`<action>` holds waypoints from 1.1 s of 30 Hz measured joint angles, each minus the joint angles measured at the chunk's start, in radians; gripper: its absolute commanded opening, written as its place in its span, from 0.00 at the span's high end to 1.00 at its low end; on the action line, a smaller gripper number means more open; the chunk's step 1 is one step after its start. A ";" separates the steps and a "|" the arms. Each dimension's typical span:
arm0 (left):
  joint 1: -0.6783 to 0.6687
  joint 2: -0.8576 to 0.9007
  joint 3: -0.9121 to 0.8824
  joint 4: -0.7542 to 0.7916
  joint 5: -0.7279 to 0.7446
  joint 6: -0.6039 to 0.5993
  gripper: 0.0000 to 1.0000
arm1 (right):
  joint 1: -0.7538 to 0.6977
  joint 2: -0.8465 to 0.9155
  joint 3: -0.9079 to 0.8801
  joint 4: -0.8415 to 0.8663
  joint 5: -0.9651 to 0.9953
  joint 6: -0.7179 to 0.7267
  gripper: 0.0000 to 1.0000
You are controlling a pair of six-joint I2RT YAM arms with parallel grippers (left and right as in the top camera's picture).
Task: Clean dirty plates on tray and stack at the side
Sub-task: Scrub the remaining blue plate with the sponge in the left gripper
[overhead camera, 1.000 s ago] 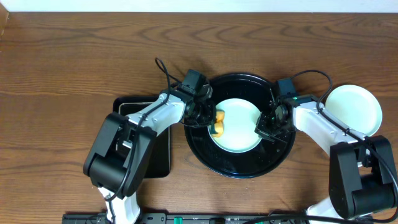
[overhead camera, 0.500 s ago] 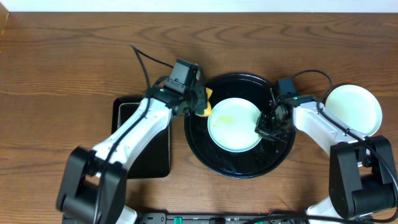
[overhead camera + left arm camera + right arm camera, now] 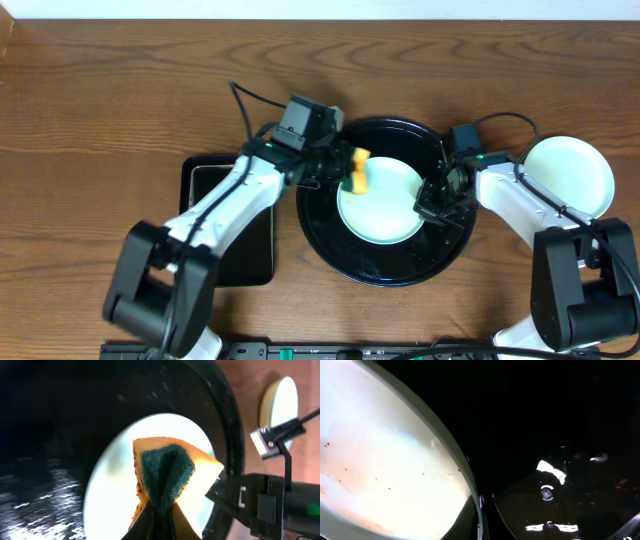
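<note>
Nearest, left of the tray (image 3: 320,240), a small tray (image 3: 255,250) lies on the counter (image 3: 120,100), rectangular and black, partly under the left arm. The tray itself is round, glossy and black, and it holds one pale mint plate (image 3: 385,210) lying flat near its middle.

On the tray's right side, the right gripper (image 3: 432,200) is pressed together on the plate's right rim. Its wrist view shows the rim (image 3: 465,467) running down between the fingertips, with the plate (image 3: 380,460) spreading to the left and bare tray to the right. That view also shows brown specks and a faint brownish tinge on the plate's surface.

Toward the tray's far-left side, the left gripper (image 3: 345,172) pinches a sponge (image 3: 357,170), yellow with a dark green scrub face, folded in the grip. The sponge hangs over the plate's far-left edge. In the left wrist view the sponge (image 3: 167,472) covers the middle of the plate (image 3: 115,475). It is held up clear of the plate.

Right of the tray and apart from it, a second plate (image 3: 568,175) sits on bare counter beside the right arm. It shows pale with a yellowish rim (image 3: 280,405) from the left wrist
</note>
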 measured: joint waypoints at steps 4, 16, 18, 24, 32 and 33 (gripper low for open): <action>-0.042 0.098 -0.001 0.100 0.081 -0.044 0.93 | -0.011 0.000 0.000 -0.001 0.000 0.000 0.99; -0.114 0.277 -0.005 0.280 0.193 -0.143 0.93 | -0.013 0.000 0.000 -0.002 0.000 0.000 0.99; -0.104 0.282 -0.005 0.274 0.192 -0.143 0.93 | -0.013 0.000 0.000 -0.002 0.000 0.000 0.99; -0.018 0.282 -0.005 0.214 0.171 -0.126 0.93 | -0.013 0.000 0.000 -0.006 0.000 -0.001 0.99; 0.093 0.266 0.003 0.137 0.224 -0.058 0.93 | -0.013 0.000 0.000 -0.005 -0.002 -0.008 0.99; 0.097 0.264 0.005 0.129 0.225 -0.051 0.93 | -0.013 0.000 0.000 -0.004 -0.002 -0.008 0.99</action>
